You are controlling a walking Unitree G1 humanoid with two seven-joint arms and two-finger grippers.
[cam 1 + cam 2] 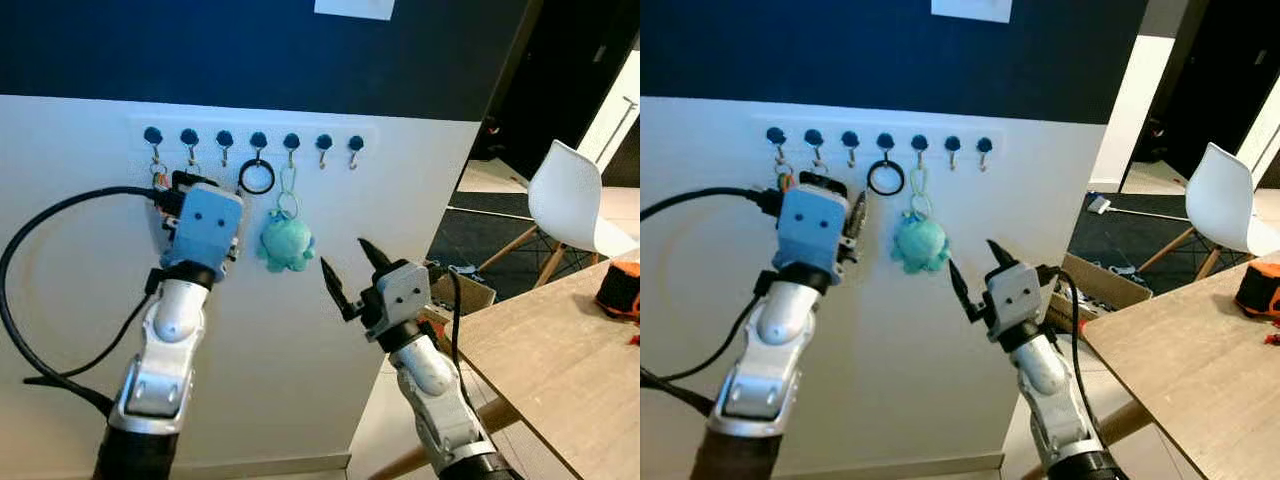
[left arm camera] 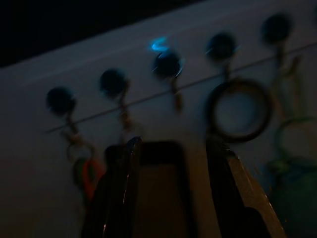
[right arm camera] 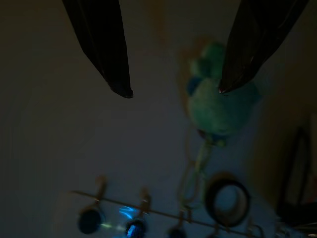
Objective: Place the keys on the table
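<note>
White wall panel (image 1: 300, 330) under a dark blue band carries a row of blue-knobbed hooks (image 1: 258, 140); the keys (image 2: 86, 173), with an orange tag, hang from the leftmost hook, a black ring (image 1: 257, 177) from the fourth and a teal plush keychain (image 1: 286, 241) from the fifth. Left gripper (image 2: 173, 148) is raised close to the hook row beside the keys, fingers apart, holding nothing; right gripper (image 1: 348, 268) hovers near the plush, fingers spread and empty; wooden table (image 1: 560, 360) stands to the right, well apart from the keys
</note>
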